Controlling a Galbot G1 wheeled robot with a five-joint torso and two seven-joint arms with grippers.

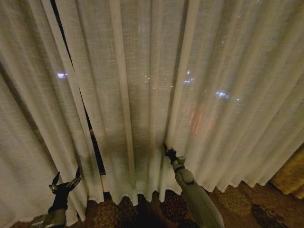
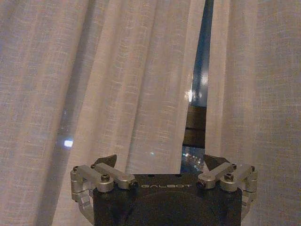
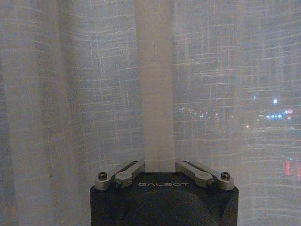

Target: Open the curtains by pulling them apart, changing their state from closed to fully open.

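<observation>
Head view: thin, soft, light curtains (image 1: 156,95) hang to the floor, almost closed.
Right end effector (image 1: 166,148) is clamped on a fold; left end effector (image 1: 65,182) waits spread apart by the gap.

The curtains (image 1: 156,95) run past the head view's top and both side edges, so their tops and full width stay out of sight. Behind the sheer fabric, scattered lights (image 1: 221,95) show as soft smears, too blurred to tell what they belong to. Through the dark gap (image 1: 90,128) between the two panels, nothing can be made out from the head view.

At the curtains' foot, the left gripper (image 1: 65,179) has its arm cut off by the bottom edge. The right gripper (image 1: 166,148) has its fingertips buried in a pleat (the fold (image 3: 159,94) passes between its finger links (image 3: 120,173) in the right wrist view). They pinch the cloth.

Beside the curtains' right hem, a golden drape (image 1: 290,175) is clipped by the picture's edge.
</observation>
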